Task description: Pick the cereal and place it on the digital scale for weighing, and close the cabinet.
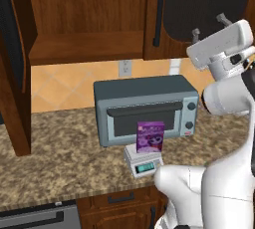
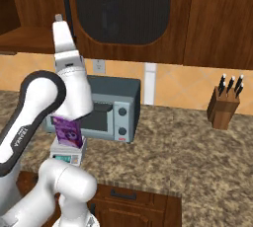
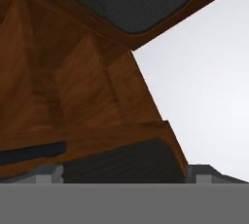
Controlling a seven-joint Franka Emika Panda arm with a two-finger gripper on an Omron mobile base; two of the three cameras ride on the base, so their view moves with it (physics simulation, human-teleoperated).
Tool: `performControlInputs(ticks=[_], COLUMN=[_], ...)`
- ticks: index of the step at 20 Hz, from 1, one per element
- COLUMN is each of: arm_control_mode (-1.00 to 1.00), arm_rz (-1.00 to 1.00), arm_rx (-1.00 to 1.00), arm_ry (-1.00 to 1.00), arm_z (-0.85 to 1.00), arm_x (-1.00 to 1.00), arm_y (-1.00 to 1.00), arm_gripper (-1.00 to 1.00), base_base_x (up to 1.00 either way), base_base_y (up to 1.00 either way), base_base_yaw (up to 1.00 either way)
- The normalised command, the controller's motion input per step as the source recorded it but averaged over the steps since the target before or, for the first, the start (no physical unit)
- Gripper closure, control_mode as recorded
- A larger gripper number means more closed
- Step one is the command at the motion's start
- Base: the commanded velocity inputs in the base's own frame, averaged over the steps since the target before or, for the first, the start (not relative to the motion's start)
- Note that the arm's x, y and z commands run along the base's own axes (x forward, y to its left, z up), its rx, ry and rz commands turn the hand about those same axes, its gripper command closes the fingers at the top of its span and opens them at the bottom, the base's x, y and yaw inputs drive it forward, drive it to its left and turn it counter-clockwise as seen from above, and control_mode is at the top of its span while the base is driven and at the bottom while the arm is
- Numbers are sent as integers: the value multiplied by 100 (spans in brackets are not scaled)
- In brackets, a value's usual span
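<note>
purple cereal, one box, cartoon front, stands upright on one digital scale before one toaster oven. right base view: gripper raised by the cabinet, one knife block. hand view: fingers spread apart, empty.

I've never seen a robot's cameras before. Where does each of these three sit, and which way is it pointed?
Left base view: behind the arm's left, looking forward and down at the toaster oven, cereal on the digital scale; arm at lower right, open claw raised.
Right base view: behind its right, same counter plus knife block; arm at lower left.
Hand view: on the hand, facing up at the cabinet.
Both base views share oven, cereal, scale.
</note>
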Motion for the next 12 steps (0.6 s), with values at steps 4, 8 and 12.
performControlInputs(ticks=[4, 8, 12], arm_control_mode=[-100, -100, -100], arm_rz=[0, 0, 0], arm_rx=[0, 4, 0], arm_ry=[-9, -3, -10], arm_z=[0, -3, -2], arm_x=[-100, -100, -59], arm_y=[85, 100, 100], arm_gripper=[-100, -100, -100], base_base_x=[0, 0, 0], base_base_y=[0, 0, 0], base_base_yaw=[0, 0, 0])
